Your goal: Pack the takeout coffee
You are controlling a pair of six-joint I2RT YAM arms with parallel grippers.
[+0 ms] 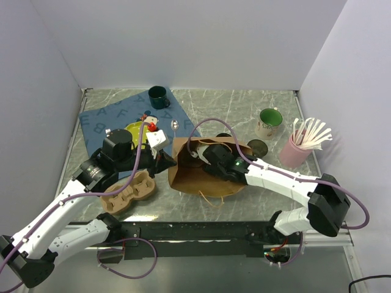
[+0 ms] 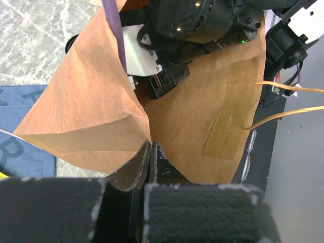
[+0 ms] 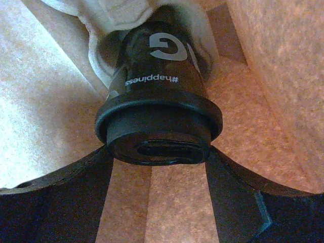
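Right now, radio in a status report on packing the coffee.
Left gripper shut on brown paper bag rim. Right gripper inside bag, shut on takeout coffee. Molded pulp carrier around cup's far end.

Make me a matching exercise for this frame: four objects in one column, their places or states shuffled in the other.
1 takeout coffee
2 brown paper bag
3 dark green mug
4 pink cup

A on the blue mat
B pinched by the left gripper
C inside the bag, held by the right gripper
D holding wooden stirrers

Pairs: 1-C, 2-B, 3-A, 4-D
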